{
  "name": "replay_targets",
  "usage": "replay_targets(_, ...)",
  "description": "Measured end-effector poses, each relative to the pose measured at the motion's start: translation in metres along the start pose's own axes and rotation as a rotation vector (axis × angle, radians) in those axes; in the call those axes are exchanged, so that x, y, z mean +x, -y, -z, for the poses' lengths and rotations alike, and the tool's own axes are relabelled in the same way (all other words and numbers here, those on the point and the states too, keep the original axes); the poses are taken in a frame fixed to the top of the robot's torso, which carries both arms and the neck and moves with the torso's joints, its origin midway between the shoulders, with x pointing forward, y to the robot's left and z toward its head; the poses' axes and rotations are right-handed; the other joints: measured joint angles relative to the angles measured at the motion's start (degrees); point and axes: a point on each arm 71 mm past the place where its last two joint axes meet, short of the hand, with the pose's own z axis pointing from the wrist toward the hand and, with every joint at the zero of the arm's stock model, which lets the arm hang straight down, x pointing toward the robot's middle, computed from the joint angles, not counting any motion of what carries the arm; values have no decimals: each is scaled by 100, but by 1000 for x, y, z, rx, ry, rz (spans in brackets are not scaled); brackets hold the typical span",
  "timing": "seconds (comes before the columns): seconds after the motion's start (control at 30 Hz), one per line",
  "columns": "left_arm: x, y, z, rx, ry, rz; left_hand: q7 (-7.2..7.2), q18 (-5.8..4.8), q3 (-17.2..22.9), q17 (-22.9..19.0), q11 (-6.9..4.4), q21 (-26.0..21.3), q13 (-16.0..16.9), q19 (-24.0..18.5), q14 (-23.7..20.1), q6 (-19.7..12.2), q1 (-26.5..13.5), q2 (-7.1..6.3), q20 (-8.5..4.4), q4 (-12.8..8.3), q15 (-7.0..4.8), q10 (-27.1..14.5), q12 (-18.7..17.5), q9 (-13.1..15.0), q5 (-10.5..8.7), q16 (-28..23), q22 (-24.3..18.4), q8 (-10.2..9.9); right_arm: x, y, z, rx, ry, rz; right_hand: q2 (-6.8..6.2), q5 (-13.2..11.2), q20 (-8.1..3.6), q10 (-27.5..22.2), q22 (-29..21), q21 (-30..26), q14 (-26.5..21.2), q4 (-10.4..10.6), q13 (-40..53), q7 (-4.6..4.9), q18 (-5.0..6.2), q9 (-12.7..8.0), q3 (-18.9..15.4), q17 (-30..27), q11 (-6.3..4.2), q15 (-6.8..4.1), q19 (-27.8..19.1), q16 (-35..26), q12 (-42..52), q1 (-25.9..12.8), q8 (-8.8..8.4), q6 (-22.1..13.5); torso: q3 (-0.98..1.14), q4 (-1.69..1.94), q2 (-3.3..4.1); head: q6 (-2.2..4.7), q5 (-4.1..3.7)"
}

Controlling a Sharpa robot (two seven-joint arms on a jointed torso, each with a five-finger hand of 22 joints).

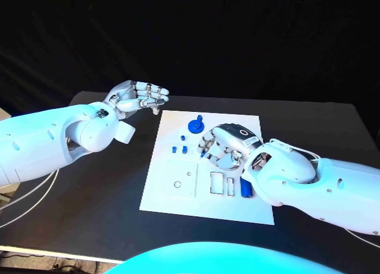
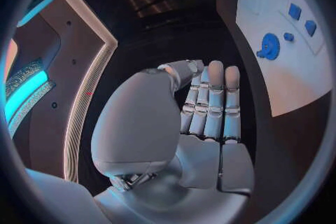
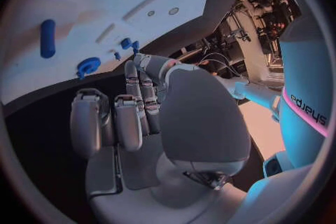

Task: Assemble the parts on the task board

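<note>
The white task board (image 1: 178, 194) lies mid-table. On it are a blue round gear-like part (image 1: 196, 124), small blue parts (image 1: 174, 149) near its middle and a long blue part (image 1: 246, 187) toward its right edge. My right hand (image 1: 227, 142) hovers over the board's middle with its fingers closed, most likely holding one of the small blue parts (image 3: 126, 43) at the fingertips. My left hand (image 1: 139, 97) is raised off the board's far left corner, fingers side by side (image 2: 210, 101), palm bare. The left wrist view also shows the gear (image 2: 269, 46).
Shallow recesses (image 1: 219, 182) and a square outline with holes (image 1: 183, 178) mark the board's near half. Black tabletop (image 1: 91, 200) surrounds the board, with loose white cables (image 1: 25, 200) hanging under my left arm.
</note>
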Motion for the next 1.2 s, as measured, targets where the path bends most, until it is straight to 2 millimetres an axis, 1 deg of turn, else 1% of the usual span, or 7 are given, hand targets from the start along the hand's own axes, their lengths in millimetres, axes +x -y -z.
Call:
replay_targets(0.2, 4, 0, -1, 1, -6, 7, 0, 0, 0, 0, 0, 0, 0, 0, 0, 0, 0, 0, 0, 0, 0, 0, 0, 0, 0, 0, 0, 0, 22, -9, -5, -26, -35, -10, 0, -11, 0, 0, 0, 0, 0, 0, -3, 0, 2, -1, 0, 0, 0, 0, 0, 0, -1, 0, -1, 0, -3, 3, 0, -39, 117)
replay_targets(0.23, 4, 1, -1, 2, -8, 8, 0, 0, 0, 0, 0, 0, 0, 0, 0, 0, 0, 0, 0, 0, 0, 0, 0, 0, 0, 0, 0, 0, 23, -9, -6, -28, -38, -11, 0, -11, 0, 0, 0, 0, 0, 0, -3, 0, 2, -1, 0, 0, 0, 0, 0, 0, -1, 0, 0, 0, -3, 4, 0, -43, 122)
replay_targets(0.3, 6, 1, -1, 2, -11, 11, 0, 0, 0, 0, 0, 0, 0, 0, 0, 0, 0, 0, 0, 0, 0, 0, 0, 0, 0, 0, 0, 0, 30, -11, -8, -34, -47, -9, -1, -11, 0, 0, -1, 0, 0, 0, -5, 0, 3, -2, 0, -1, 0, 0, 0, 0, -1, 0, -1, 0, -3, 4, 1, -59, 171)
replay_targets(0.53, 9, 1, -2, 4, -18, 18, 0, 0, -16, 0, 0, 0, 0, 0, 0, 0, 0, 0, 0, -16, 0, 0, 11, -8, 0, 1, 10, 0, 42, -13, -14, -43, -61, 2, 15, -22, 0, 0, -1, 0, 1, 0, -10, -1, 5, 3, 0, -1, 0, 1, 0, 0, -10, -16, -11, -1, -1, 3, 3, -104, 283)
replay_targets(0.87, 11, 1, -2, 4, -21, 21, 0, 0, 0, 1, -1, 26, 0, 0, 0, 0, 0, 0, 0, -32, 0, -42, 26, -13, 0, 1, 21, 0, 52, -14, -20, -50, -71, 21, 28, -31, 0, 1, -2, 0, 1, -15, -16, -10, 7, 0, 15, -2, -1, 1, 0, 0, -23, -30, -22, -11, 4, -3, 6, -141, 354)
replay_targets(0.97, 11, 1, -2, 4, -21, 22, 0, 0, 0, -3, -1, 26, 0, 0, 0, 0, 0, 0, 0, -32, 0, -42, 26, -13, 0, 2, 21, 0, 54, -14, -20, -50, -74, 27, 28, -33, 0, 41, -2, 0, 1, -15, -15, -10, 7, -1, 15, -2, -41, 1, 0, 0, -30, -30, -23, -11, 8, -3, 7, -149, 363)
replay_targets(1.2, 11, 1, -2, 3, -21, 22, 0, 0, 0, -5, -1, 26, 0, 0, 0, 0, 0, 0, 0, -32, 0, -42, 26, -19, 0, 2, 28, 0, 55, -15, -20, -52, -79, 36, 28, -33, 0, 64, -2, -1, 1, -30, -6, -11, 7, 3, 0, -3, -63, 1, 0, 0, -31, -30, -35, -12, 9, -4, 7, -152, 371)
